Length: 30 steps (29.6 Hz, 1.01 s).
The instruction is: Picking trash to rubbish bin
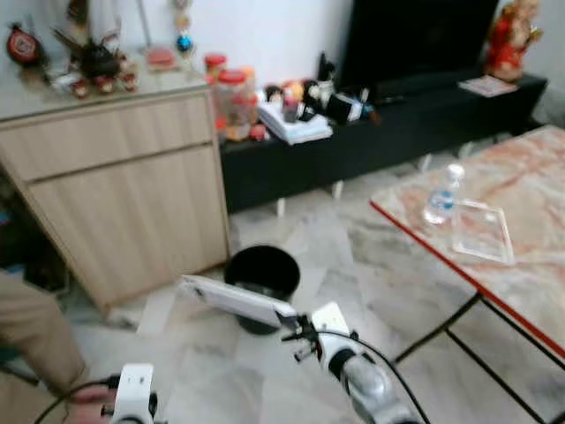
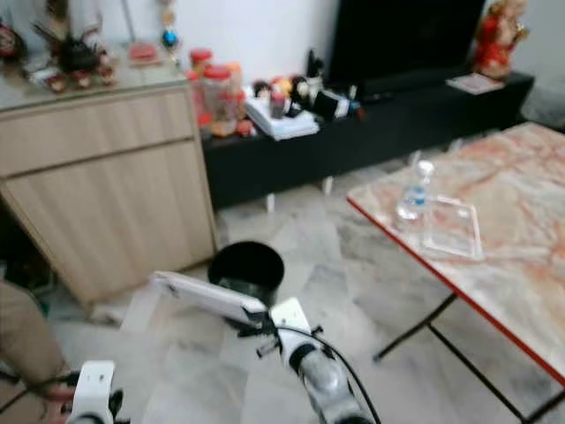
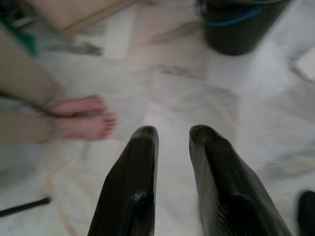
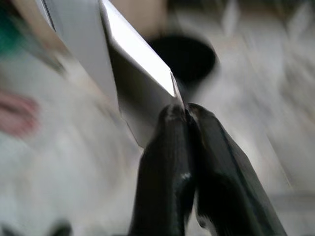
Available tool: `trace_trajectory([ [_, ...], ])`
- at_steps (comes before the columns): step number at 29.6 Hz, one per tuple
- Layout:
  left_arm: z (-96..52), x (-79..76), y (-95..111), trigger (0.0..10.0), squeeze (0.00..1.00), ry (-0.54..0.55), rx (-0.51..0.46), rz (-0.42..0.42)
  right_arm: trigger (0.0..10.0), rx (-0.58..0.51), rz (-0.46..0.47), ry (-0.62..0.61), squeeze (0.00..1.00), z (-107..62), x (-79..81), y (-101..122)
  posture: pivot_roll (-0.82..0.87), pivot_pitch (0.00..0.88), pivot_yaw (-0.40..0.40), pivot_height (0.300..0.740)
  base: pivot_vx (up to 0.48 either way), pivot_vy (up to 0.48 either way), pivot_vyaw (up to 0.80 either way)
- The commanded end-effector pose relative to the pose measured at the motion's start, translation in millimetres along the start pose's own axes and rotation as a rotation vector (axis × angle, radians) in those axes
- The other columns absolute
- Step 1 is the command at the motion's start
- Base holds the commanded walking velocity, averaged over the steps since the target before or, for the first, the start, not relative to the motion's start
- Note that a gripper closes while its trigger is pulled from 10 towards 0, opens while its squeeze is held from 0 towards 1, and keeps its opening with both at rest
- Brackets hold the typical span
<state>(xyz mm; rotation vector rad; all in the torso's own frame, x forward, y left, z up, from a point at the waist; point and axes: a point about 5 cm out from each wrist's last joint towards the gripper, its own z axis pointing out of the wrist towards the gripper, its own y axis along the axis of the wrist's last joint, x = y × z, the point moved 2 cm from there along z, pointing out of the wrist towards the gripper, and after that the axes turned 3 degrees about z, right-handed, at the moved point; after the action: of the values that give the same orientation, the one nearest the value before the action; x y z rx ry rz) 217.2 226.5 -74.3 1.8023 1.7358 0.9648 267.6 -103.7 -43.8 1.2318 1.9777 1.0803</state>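
A flat, pale plastic piece of trash (image 1: 234, 300) hangs above the floor, its far end beside the round black bin (image 1: 262, 269). My right gripper (image 4: 183, 110) is shut on one edge of this piece (image 4: 133, 54), with the bin (image 4: 189, 56) just beyond it. My right arm (image 1: 353, 371) reaches in from the bottom centre. My left gripper (image 3: 172, 137) hangs low over the marble floor, open with nothing between its fingers. A clear plastic bottle (image 1: 441, 196) and a clear plastic tray (image 1: 481, 231) lie on the marble table (image 1: 530, 291) at the right.
A person stands at my left: bare feet (image 3: 83, 115) and a beige trouser leg (image 1: 31, 331). A wooden cabinet (image 1: 124, 185) stands behind the bin. A low black TV stand (image 1: 380, 132) with clutter runs along the far wall. The table's red edge lies to my right.
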Motion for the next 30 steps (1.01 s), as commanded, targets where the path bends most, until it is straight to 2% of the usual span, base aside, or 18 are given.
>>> trace_trajectory([
  [1, -0.6, 9.7, -0.9, 10.0, 0.0, 0.022, 0.005, 0.018, 10.0, 0.05, 0.008, -0.009, 0.0, 1.4, 4.4, -5.0, 0.04, 0.0, -0.014, 0.74, 0.33, 0.0, 0.0],
  [3, -1.0, 10.2, -2.0, 10.0, 0.0, 0.025, 0.008, 0.014, 10.0, 0.11, 0.039, -0.03, 0.0, -2.0, 3.6, -17.5, 0.05, 0.0, -0.017, 0.74, 0.326, 0.0, 0.0],
  [11, -2.8, 11.1, -7.2, 10.0, 0.0, 0.039, 0.02, -0.003, 10.0, 0.208, 0.067, -0.044, 0.0, -8.6, 8.8, -38.3, 0.06, 0.0, -0.028, 0.74, 0.32, 0.0, 0.0],
  [16, -3.7, 11.6, -9.2, 10.0, 0.0, 0.041, 0.024, -0.006, 10.0, 0.235, 0.052, -0.077, 0.0, -11.2, 5.6, -44.0, 0.06, 0.0, -0.031, 0.74, 0.317, 0.0, 0.0],
  [20, -3.9, 11.1, -9.9, 10.0, 0.0, 0.044, 0.025, -0.01, 10.0, 0.268, 0.053, -0.077, 0.0, -15.6, 5.8, -52.7, 0.06, 0.0, -0.037, 0.74, 0.316, 0.0, 0.7],
  [23, -4.1, 10.5, -10.4, 10.0, 0.0, 0.047, 0.024, -0.016, 10.0, 0.293, 0.058, -0.088, 0.0, -19.6, 3.4, -59.8, 0.07, 0.0, -0.041, 0.74, 0.319, 0.0, 0.0],
  [30, -4.6, 9.7, -11.8, 10.0, 0.0, 0.047, 0.028, -0.019, 10.0, 0.302, 0.041, -0.095, 0.0, -21.7, 1.6, -62.7, 0.06, 0.0, -0.042, 0.74, 0.318, 0.0, 0.09],
])
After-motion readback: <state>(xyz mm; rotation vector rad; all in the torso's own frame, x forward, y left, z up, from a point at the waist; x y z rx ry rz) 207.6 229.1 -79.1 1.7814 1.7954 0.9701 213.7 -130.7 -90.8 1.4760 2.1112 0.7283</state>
